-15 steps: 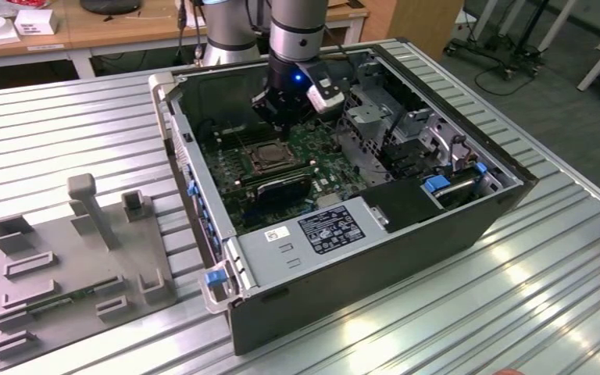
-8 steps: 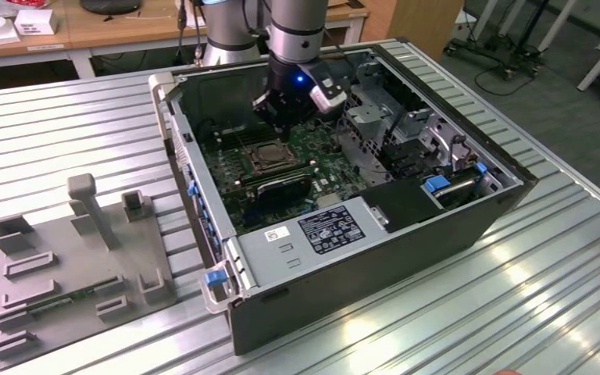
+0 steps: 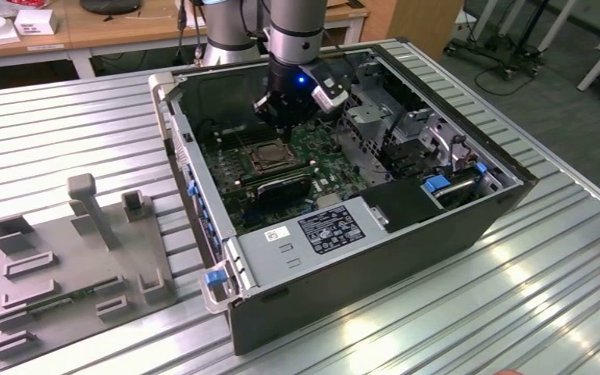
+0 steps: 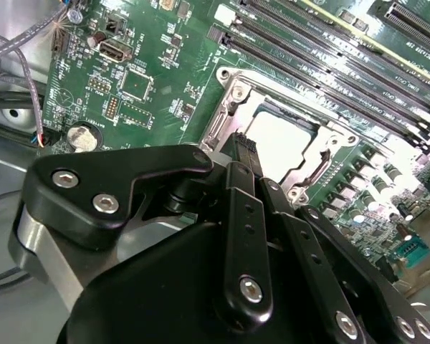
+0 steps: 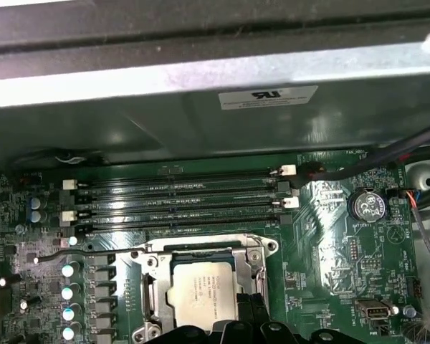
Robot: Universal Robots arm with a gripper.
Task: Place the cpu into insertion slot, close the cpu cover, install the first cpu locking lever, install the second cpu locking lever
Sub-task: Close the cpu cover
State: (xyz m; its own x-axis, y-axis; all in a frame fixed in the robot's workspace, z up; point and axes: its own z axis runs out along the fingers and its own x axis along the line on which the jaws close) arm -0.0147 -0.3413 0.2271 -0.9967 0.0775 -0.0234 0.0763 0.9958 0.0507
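One cpu (image 5: pixel 199 290), lying flat in the one insertion slot (image 4: pixel 269 109) at mid-motherboard (image 5: pixel 330 244), just beside four memory slots (image 5: pixel 179 193). One cpu cover (image 5: pixel 201 246) looks to lie down around it. Gripper (image 4: pixel 244 147) near the cover's edge, jaws together, holding nothing. We judge the chip light, stiff, smooth-topped and fragile beneath: hold by opposite edges, level. Cover thin, springy; press its rim.
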